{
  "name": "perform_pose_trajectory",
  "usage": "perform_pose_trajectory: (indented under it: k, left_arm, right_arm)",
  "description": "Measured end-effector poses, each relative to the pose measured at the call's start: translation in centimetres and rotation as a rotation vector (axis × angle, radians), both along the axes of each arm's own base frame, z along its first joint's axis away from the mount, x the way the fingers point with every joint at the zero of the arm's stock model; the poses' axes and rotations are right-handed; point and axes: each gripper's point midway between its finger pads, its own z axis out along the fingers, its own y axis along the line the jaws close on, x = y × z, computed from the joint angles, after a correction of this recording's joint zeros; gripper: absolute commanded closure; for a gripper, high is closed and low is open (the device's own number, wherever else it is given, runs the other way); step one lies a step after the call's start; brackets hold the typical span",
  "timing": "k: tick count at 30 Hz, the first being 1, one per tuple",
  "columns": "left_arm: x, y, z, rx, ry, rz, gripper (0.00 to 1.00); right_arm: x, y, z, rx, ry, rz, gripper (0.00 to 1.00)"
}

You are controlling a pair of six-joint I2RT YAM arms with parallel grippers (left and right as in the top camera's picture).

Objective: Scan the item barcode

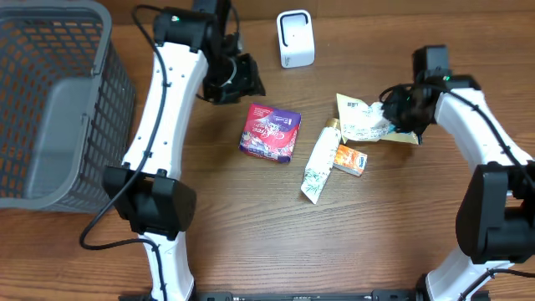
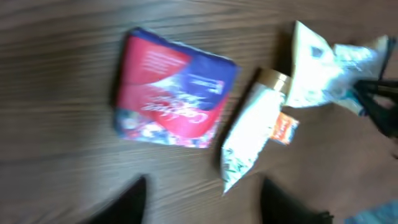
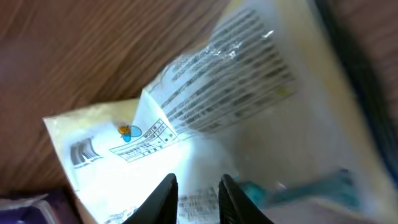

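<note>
A white and yellow printed packet [image 1: 361, 122] lies crumpled right of the table's middle. My right gripper [image 1: 399, 107] is at its right end, and in the right wrist view the right gripper [image 3: 198, 199] has its two fingers close together, just above the packet's film [image 3: 205, 124]. A barcode [image 3: 84, 152] shows on the packet's left corner. My left gripper [image 1: 227, 77] hovers behind a red and purple packet [image 1: 270, 132]. In the left wrist view the left gripper [image 2: 202, 202] is open with only bare wood between its fingers. The white scanner [image 1: 295, 39] stands at the back.
A white tube [image 1: 318, 164] and a small orange box [image 1: 351, 159] lie side by side between the two packets. A grey mesh basket [image 1: 100, 50] fills the left edge of the table.
</note>
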Motion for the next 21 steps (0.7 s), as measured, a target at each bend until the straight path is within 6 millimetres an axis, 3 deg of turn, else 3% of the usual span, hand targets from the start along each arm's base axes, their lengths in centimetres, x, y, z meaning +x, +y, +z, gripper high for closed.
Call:
perform_pose_trajectory:
  k: [4,6,10,13,18,21]
  left_arm:
    - [-0.5,-5.6,-2.5,-0.032,0.007,-0.111,0.96]
    - [-0.9,-9.5,-5.7,-0.053,0.029,-0.187,0.96]
    - [-1.8,-14.6,-10.5,-0.089,0.076,-0.275,0.96]
    - [-3.3,-16.2,-13.0,-0.086,0.144,-0.299,0.96]
    - [-3.7,-15.8,-15.5,-0.069,0.214,-0.288,0.96]
    - [-4.1,-15.0,-17.4,-0.041,0.265,-0.272,0.96]
  right_arm:
    - [-1.3,2.9,-2.4,0.053,0.008,0.049,0.78]
    - [-1.8,4.6,-2.8,0.072,0.016,0.065,0.78]
    - [-2.1,6.6,-2.8,0.079,0.014,0.096,0.85]
    - [-3.0,7.0,-3.0,0.085,0.050,0.101,0.86]
    - [-4.2,4.9,-2.7,0.075,0.126,0.087,0.86]
    - [-3.8,3.8,-1.7,0.067,0.125,0.090,0.85]
